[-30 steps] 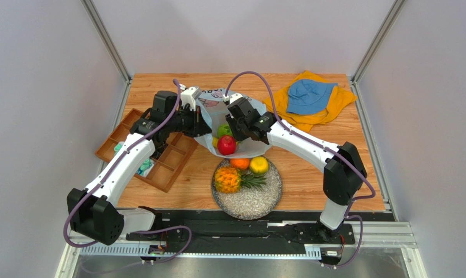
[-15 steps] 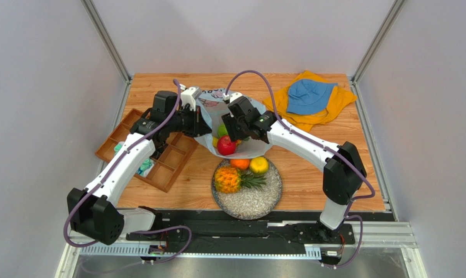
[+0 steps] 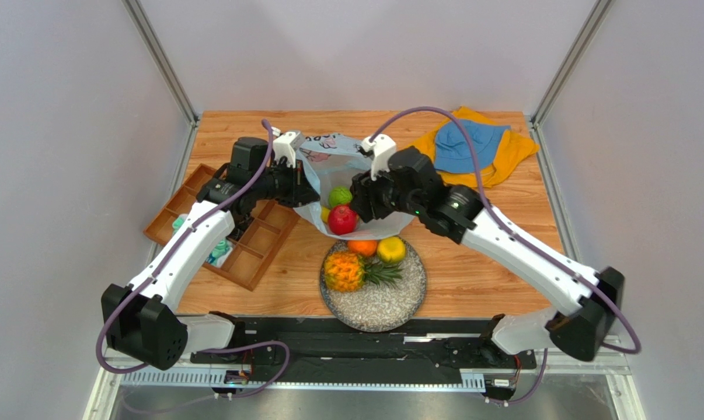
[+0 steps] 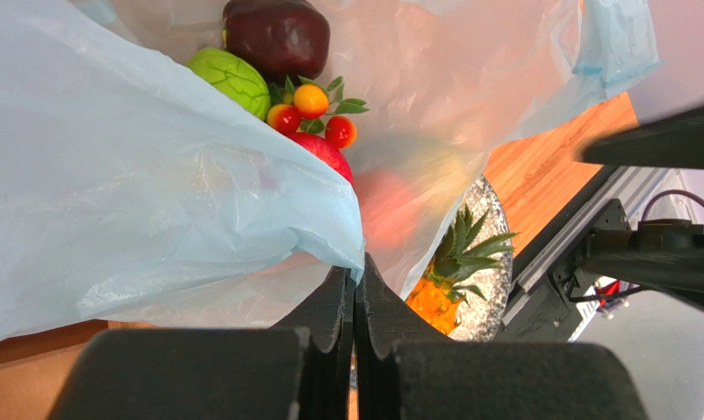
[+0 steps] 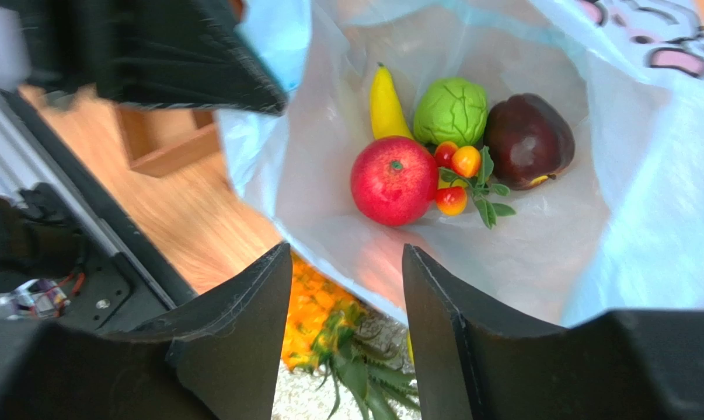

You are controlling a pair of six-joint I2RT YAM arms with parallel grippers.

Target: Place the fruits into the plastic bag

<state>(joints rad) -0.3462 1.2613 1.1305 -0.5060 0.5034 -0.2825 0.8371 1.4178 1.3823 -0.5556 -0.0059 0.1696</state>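
Left gripper (image 4: pixel 357 273) clamps plastic bag (image 4: pixel 127 192) rim; right gripper (image 5: pixel 345 262) parted, empty over the mouth. Risk: thin rim slips, mouth collapses before pineapple (image 3: pixel 344 272) enters.

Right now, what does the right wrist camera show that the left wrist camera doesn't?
Only the right wrist: the yellow banana lying in the plastic bag, a corner of the wooden tray, and the right jaws standing open above the bag's mouth. Both: the left jaws pinched shut on the bag's rim, the green fruit, the dark maroon fruit, the red fruit and the small berry sprig inside the bag, and the pineapple outside it.
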